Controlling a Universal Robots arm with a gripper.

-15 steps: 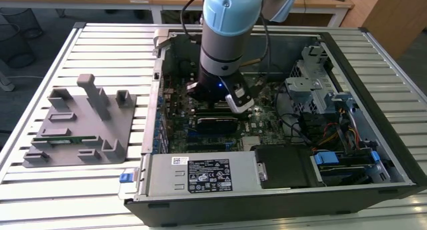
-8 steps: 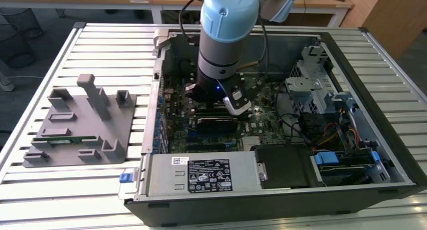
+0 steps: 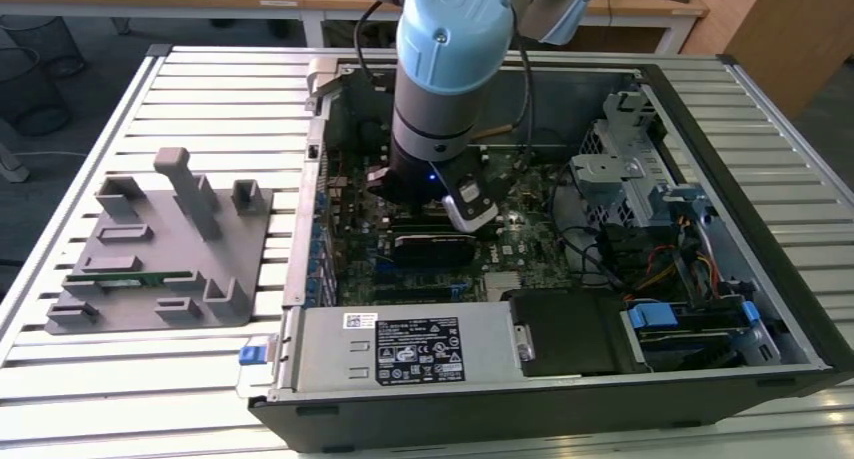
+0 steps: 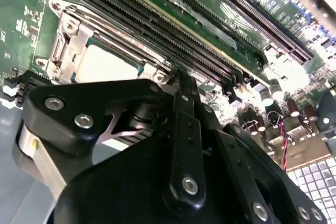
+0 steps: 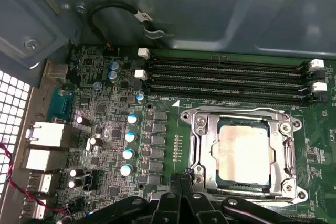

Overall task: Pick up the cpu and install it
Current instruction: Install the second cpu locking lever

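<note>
Already the cpu (image 5: 244,153) lies flat inside the socket (image 5: 241,150), its silver top framed by the metal bracket in the first wrist view; in the second wrist view the same chip (image 4: 102,64) shows just beyond the black linkage of the gripper (image 4: 176,77). By this showing the placing looks done, or very nearly, though I cannot tell whether the chip is fully seated or whether the frame has been latched over it. In the exterior view the arm (image 3: 447,79) reaches down into the open case (image 3: 694,109), its wrist over the motherboard (image 3: 527,259) near the middle of the case, with the grey fixture (image 3: 160,244) well apart at nine o'clock on the table (image 3: 80,129). As for the claw, the fingertips lie hidden behind its own black links, but they are shut together, though I cannot tell whether they touch the chip. The memory slots (image 5: 226,77) run at twelve o'clock of the socket in the first wrist view. The socket's near edge is cut off by the gripper body there.
</note>
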